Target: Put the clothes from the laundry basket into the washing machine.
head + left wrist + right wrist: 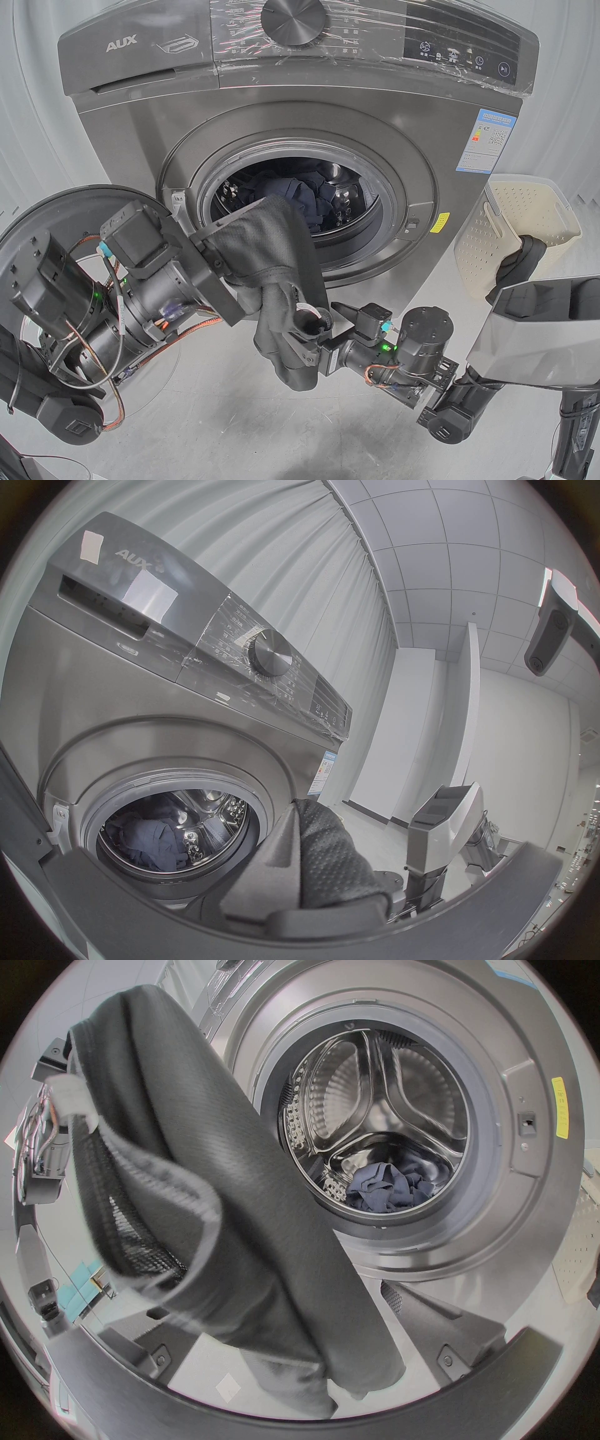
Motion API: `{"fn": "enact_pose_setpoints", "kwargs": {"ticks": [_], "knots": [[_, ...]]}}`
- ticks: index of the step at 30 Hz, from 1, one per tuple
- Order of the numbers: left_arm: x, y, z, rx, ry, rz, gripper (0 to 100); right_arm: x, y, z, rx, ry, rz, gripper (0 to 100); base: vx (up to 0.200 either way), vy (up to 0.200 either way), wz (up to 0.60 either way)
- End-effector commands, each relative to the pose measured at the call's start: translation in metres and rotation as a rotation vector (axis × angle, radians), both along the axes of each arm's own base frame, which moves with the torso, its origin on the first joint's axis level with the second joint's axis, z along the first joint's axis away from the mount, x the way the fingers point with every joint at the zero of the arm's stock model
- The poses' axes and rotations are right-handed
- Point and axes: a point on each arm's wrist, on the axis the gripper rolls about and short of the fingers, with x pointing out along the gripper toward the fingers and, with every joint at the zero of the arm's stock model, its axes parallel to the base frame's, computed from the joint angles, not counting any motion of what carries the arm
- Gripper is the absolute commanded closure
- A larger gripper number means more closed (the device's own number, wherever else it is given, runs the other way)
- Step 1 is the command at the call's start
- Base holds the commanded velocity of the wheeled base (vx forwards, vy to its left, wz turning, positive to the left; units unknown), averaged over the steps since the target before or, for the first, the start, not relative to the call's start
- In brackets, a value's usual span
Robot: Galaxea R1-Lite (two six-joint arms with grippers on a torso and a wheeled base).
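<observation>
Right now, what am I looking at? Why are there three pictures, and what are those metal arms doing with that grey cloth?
It's a robot doing laundry. One picture comes from a camera on its head; the other two from cameras on its wrists. In front stands a washing machine with its door swung open. The left claw pinches a grey garment by the opening. The right claw is open around the garment's lower end. Dark blue clothes lie inside the drum. To the robot's right sits a cream laundry basket with one dark piece hanging over its edge.
</observation>
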Motion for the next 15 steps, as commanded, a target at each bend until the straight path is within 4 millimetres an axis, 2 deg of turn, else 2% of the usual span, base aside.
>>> {"fn": "enact_pose_setpoints", "kwargs": {"ticks": [1, 5, 15], "knots": [[-0.007, 0.000, 0.004, -0.008, -0.011, -0.020, 100, 0.018, 0.016, -0.015, 0.005, -0.020, -0.002, 0, 0.000, 0.000, 0.00], [-0.008, 0.000, 0.004, -0.010, -0.014, -0.025, 100, 0.028, 0.023, -0.017, 0.024, -0.040, -0.007, 0, 0.000, 0.000, 0.00], [-0.007, 0.000, 0.006, -0.015, -0.020, -0.020, 100, 0.055, 0.021, -0.015, 0.063, -0.087, -0.052, 0, 0.000, 0.000, 0.00]]}}
